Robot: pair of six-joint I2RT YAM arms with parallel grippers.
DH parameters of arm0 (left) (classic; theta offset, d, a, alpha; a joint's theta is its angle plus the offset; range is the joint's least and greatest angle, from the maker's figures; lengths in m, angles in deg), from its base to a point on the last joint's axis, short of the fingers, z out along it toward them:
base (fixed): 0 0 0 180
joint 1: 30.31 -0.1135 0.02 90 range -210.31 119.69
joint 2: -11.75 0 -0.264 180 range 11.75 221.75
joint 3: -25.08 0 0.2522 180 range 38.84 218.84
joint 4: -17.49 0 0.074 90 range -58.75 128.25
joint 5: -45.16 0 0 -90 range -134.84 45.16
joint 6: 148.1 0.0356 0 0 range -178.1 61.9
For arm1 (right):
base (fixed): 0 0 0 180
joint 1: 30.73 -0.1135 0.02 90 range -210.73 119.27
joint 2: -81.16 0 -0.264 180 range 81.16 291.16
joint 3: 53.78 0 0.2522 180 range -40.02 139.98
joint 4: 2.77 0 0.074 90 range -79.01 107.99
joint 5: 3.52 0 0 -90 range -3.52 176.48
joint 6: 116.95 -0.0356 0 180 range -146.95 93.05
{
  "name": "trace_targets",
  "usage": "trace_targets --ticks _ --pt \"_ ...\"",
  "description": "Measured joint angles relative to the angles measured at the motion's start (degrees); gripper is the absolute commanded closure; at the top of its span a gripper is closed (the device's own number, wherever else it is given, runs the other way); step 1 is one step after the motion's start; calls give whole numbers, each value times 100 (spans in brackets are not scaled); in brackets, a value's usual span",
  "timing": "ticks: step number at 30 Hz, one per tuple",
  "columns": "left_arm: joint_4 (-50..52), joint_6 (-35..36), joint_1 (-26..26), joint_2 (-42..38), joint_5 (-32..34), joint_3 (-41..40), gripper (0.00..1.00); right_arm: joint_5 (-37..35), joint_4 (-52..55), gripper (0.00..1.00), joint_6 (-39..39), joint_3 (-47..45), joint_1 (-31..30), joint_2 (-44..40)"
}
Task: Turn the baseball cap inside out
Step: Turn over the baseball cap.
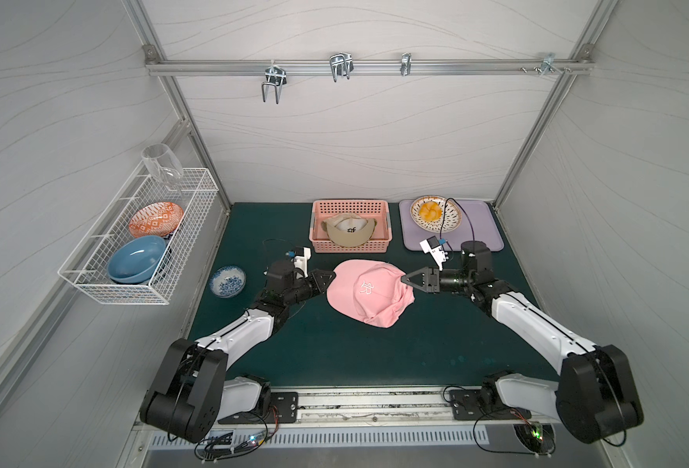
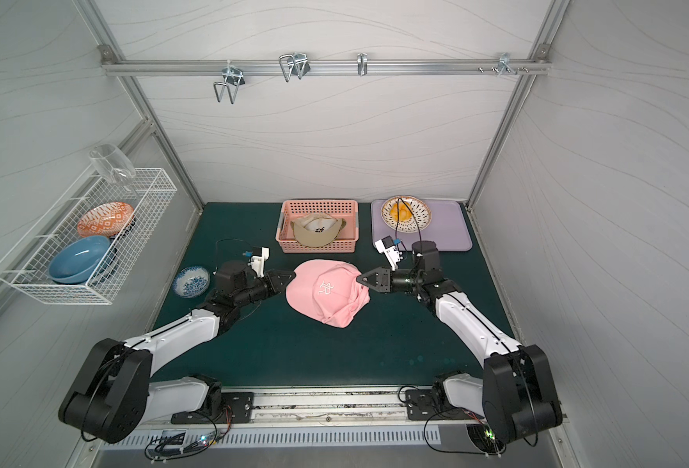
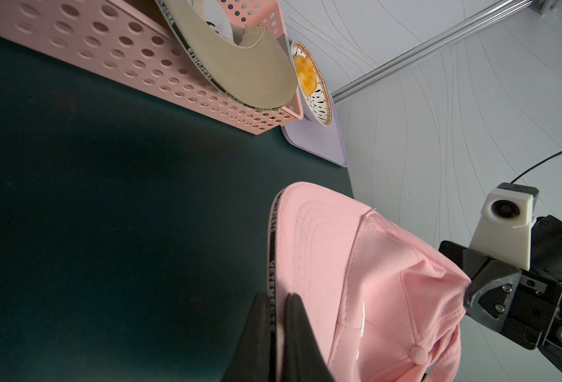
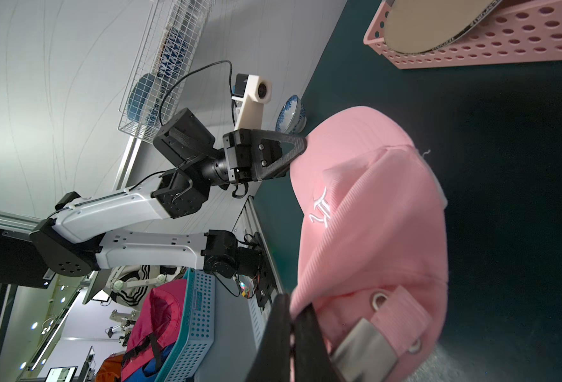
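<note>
Pinching the pink cap from both ends, the left gripper is clamping its brim and the right gripper is clamping the crown's rear edge, likely bracing it over the green mat so the crown can invert

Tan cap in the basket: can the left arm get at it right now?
Probably not yet: the left gripper is shut on the brim of the pink cap. Once it lets go, the open basket sits just beyond, nothing between.
</note>
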Motion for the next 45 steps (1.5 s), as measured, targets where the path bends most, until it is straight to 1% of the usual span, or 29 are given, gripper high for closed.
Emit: trace_targets --ticks 3,5,6,10,11,12,15,18,21,24,27,29,34,38,45 --pt "-11 -35 -42 -44 -92 -105 100 -26 96 100 107 -63 55 7" --pt "4 -50 -61 -44 -111 -127 100 -251 350 85 315 -66 74 79" --pt "9 -48 -76 -42 -111 -131 100 -409 490 73 428 -63 72 131" --pt "166 -37 -245 96 339 -179 100 -1178 1001 53 828 -52 -9 168" --pt "208 -37 -286 151 404 -201 100 -1493 1147 51 931 -35 -103 142" --pt "240 -33 -284 203 468 -221 100 -1792 1276 50 1029 -15 -232 103" --pt "275 -24 -205 282 549 -227 100 -2634 1670 48 1342 131 -887 -61" --pt "271 -2 -109 310 595 -225 100 -3150 1910 48 1646 457 -1631 -20" --pt "269 11 -42 350 605 -219 100 -3648 2098 49 1873 994 -2258 476" --pt "273 42 -28 356 625 -216 100 -4162 2170 51 1993 1482 -2656 1257" --pt "284 79 -24 356 638 -208 100 -4675 2293 51 2050 1775 -2820 1921" --pt "295 94 -22 356 645 -208 100 -4964 2411 49 2074 1895 -2857 2271" --pt "299 101 -22 361 658 -205 100 -5447 2702 44 2118 2046 -2903 2699" --pt "295 101 -22 420 660 -197 100 -5681 2782 43 2131 2096 -2949 2898" --pt "291 98 -22 479 660 -195 100 -5821 2780 42 2142 2142 -3027 3206"
